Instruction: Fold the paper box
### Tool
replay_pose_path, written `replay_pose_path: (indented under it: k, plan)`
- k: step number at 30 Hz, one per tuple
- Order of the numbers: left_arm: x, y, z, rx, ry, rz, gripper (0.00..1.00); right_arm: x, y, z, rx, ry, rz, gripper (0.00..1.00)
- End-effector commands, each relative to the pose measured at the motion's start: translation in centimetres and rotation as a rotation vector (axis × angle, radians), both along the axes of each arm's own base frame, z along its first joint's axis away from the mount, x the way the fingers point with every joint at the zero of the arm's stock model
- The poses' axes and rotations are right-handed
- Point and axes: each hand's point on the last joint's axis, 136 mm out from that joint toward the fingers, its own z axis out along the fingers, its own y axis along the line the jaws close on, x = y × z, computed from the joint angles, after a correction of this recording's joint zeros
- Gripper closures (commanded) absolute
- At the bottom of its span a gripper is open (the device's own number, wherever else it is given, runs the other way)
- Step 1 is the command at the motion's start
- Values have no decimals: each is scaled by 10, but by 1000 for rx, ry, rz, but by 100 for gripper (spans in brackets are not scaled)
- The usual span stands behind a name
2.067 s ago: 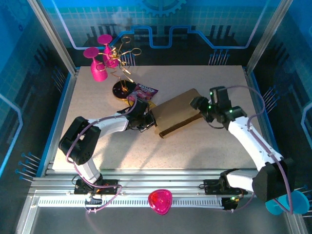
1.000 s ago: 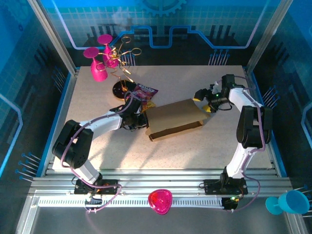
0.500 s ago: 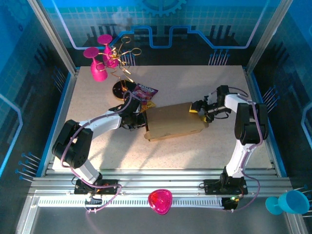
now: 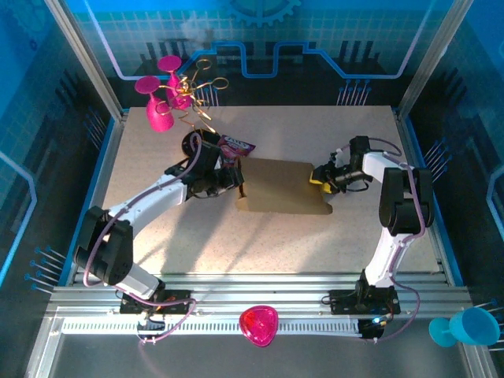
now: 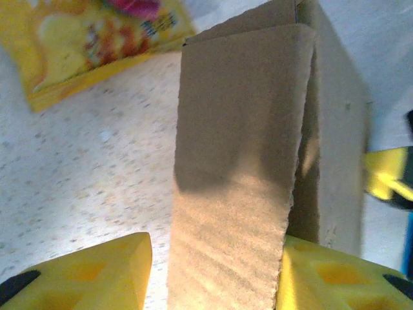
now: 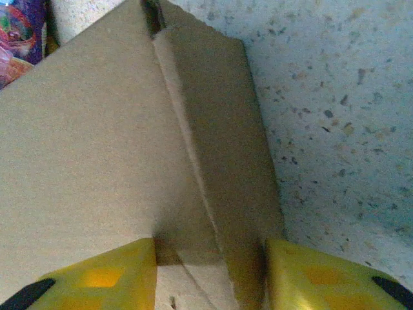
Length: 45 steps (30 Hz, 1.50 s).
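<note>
The paper box is a flat brown cardboard mailer lying mid-table, its long side running left to right. My left gripper is at the box's left end. In the left wrist view a cardboard panel stands between the yellow fingers of the left gripper. The jaws are open, with bare table showing beside the left finger. My right gripper is at the box's right end. The right wrist view has this gripper closing on the box's edge, one finger on each face.
A purple-yellow snack packet lies just behind the box's left end. Pink goblets and a black-based gold wire stand occupy the back left. A pink dish and a blue cup sit off the table's front edge.
The box has swung from a tilt to lie level. My left gripper has opened and shifted up and back. My right gripper has narrowed onto the box's right end.
</note>
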Motion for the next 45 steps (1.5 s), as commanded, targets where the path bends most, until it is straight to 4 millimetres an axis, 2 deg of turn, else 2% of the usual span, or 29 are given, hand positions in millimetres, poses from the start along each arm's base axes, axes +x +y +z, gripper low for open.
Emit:
replay_pose_path:
  k: [1, 4, 8, 10, 14, 18, 21, 24, 27, 31, 34, 35, 37, 41, 45]
  plan:
    - [-5, -1, 0, -26, 67, -7, 48, -11, 11, -7, -23, 40, 27, 57]
    - [-5, 1, -15, -39, 116, -4, 52, -9, 12, -6, -23, 38, 29, 60]
    - [-8, -2, -30, -55, 203, -3, 74, -8, 9, -7, -39, 38, 31, 62]
    - [-16, -4, -41, -46, 277, -15, 79, -8, 7, -7, -56, 39, 33, 64]
    - [-43, -4, -58, 7, 373, -36, 73, -9, 0, -8, -92, 38, 42, 68]
    - [-63, 2, -55, 100, 392, -44, 61, -10, -2, -8, -108, 37, 68, 70]
    - [-67, 11, -43, 134, 363, -29, 53, -11, -2, -9, -114, 39, 80, 73]
    - [-60, 12, -28, 115, 298, -25, 51, -12, -1, -10, -115, 41, 86, 74]
    - [-53, 3, -22, 33, 277, -28, 50, -13, 0, -10, -116, 40, 93, 75]
    - [-44, 1, -31, -15, 296, -21, 50, -12, 1, -11, -113, 40, 99, 75]
    - [-30, 7, -42, -3, 302, -25, 45, -11, 1, -10, -114, 36, 106, 76]
    - [-22, 7, -46, 2, 301, -33, 40, -11, 1, -10, -111, 38, 107, 76]
    - [-9, 3, -53, 10, 288, -60, 39, -10, 2, -11, -106, 39, 108, 76]
    - [9, -11, -71, -17, 284, -95, 46, -8, 4, -8, -88, 32, 113, 76]
    - [9, -10, -83, -9, 296, -88, 65, -7, 7, -2, -69, 15, 118, 74]
